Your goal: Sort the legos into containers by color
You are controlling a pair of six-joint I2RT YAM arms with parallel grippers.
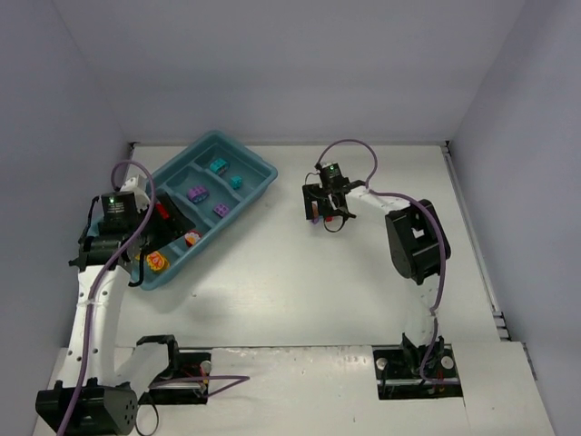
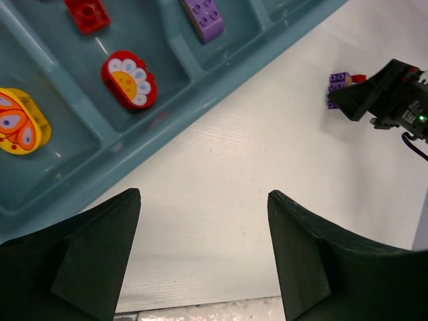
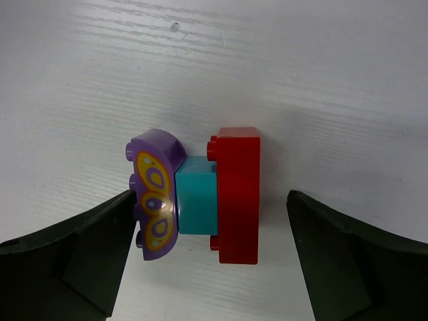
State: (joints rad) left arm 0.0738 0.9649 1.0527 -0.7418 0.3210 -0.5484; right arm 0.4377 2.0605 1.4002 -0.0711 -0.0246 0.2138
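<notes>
**Left gripper** (image 2: 202, 197): spread wide and empty. We place it by the near half of the tray, with only bare white surface (image 2: 254, 167) between its fingers.

**Long teal-blue plastic tray** (image 1: 265, 172): four compartments, lying aslant on the left of the surface. Contents, nearest compartment first:
- First: one yellow rounded brick with a butterfly print (image 2: 20, 122) and a second yellow brick.
- Second: one red rounded brick with a flower print (image 2: 128, 79) and one plain red studded brick (image 2: 87, 13).
- Third: one purple studded brick (image 1: 196, 193) and a second purple brick (image 1: 221, 210).
- Farthest: one teal studded brick (image 1: 218, 166) and a second teal brick (image 1: 236, 182).

We find a single colour in each compartment.

**Right gripper** (image 3: 208, 200): released, jaws wide and gripping nothing. It stands either side of a cluster of three bricks on the open surface, well apart from the tray and to its right.
- The cluster is a purple curved brick with a butterfly print (image 3: 155, 194), a small teal cube (image 3: 197, 194) and a red block (image 3: 237, 194).
- They touch in a row with the teal cube in the middle.
- We cannot tell whether they are snapped together.

**Progress:** we count eight bricks sorted and three outstanding, so we judge the task well past halfway. Each brick in the cluster belongs in a different compartment, so we expect it will need parting.
</notes>
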